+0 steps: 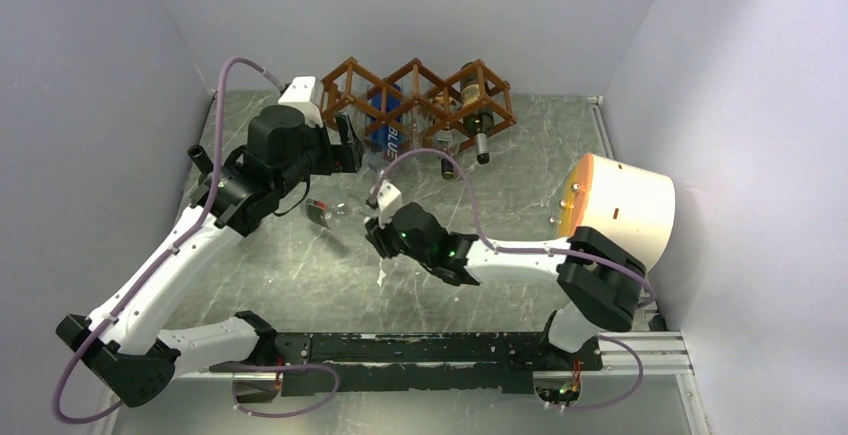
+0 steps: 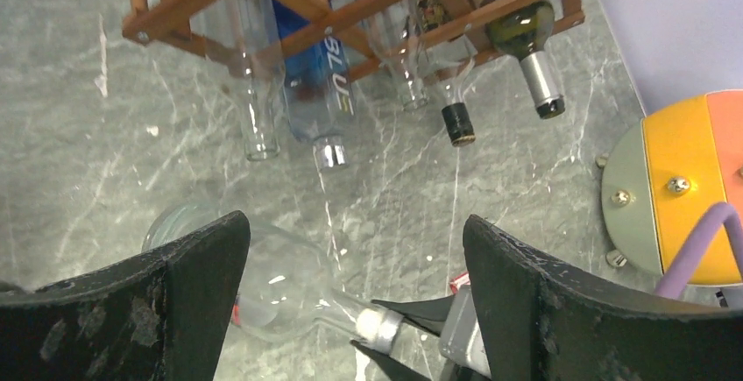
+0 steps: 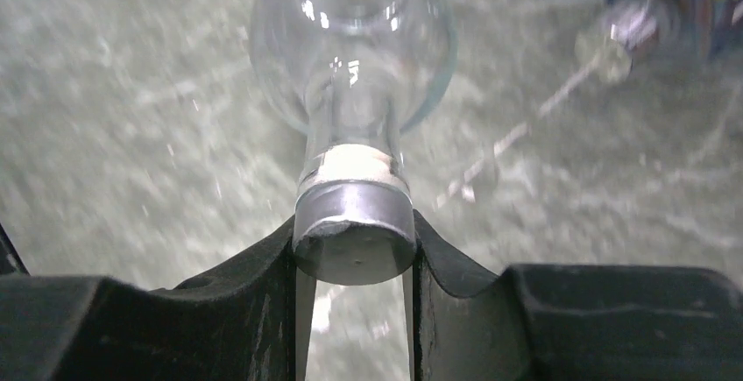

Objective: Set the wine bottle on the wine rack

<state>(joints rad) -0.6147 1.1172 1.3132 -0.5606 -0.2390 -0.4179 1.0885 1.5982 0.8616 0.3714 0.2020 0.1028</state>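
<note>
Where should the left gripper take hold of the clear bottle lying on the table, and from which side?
Probably best to grip the clear bottle around its round body, coming down from above with the left gripper straddling it crosswise. It lies on its side, and the right gripper clamps the capped neck, so the body is the free part.

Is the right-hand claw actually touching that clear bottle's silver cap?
Touching. The right wrist view shows the right gripper with both fingers pressed against the sides of the clear bottle's silver cap.
</note>
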